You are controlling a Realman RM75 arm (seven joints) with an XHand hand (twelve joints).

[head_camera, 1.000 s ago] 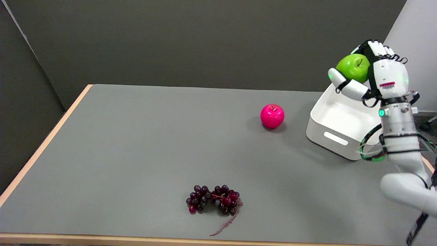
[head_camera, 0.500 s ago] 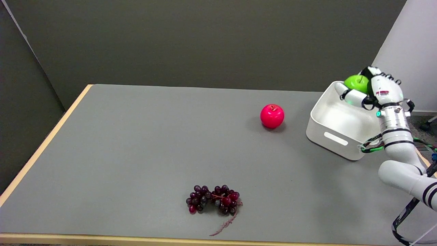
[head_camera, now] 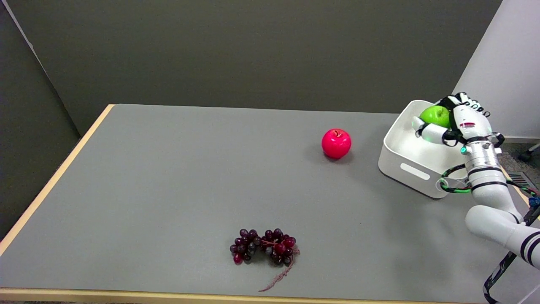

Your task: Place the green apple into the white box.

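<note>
The green apple (head_camera: 436, 115) sits in the grip of my right hand (head_camera: 457, 122), stem up, just inside the top of the white box (head_camera: 415, 171) at the table's far right. The thumb wraps under the apple and the other fingers curl over its far side. I cannot tell whether the apple touches the box floor. My right forearm rises from the lower right and crosses the box's near right corner.
A red apple (head_camera: 336, 143) stands on the grey table left of the box. A bunch of dark purple grapes (head_camera: 264, 246) lies near the front edge. The table's right edge runs just behind my arm.
My right hand has come down with the green apple, from above the box's far rim to inside the box, and shifted slightly left over the last half second.
</note>
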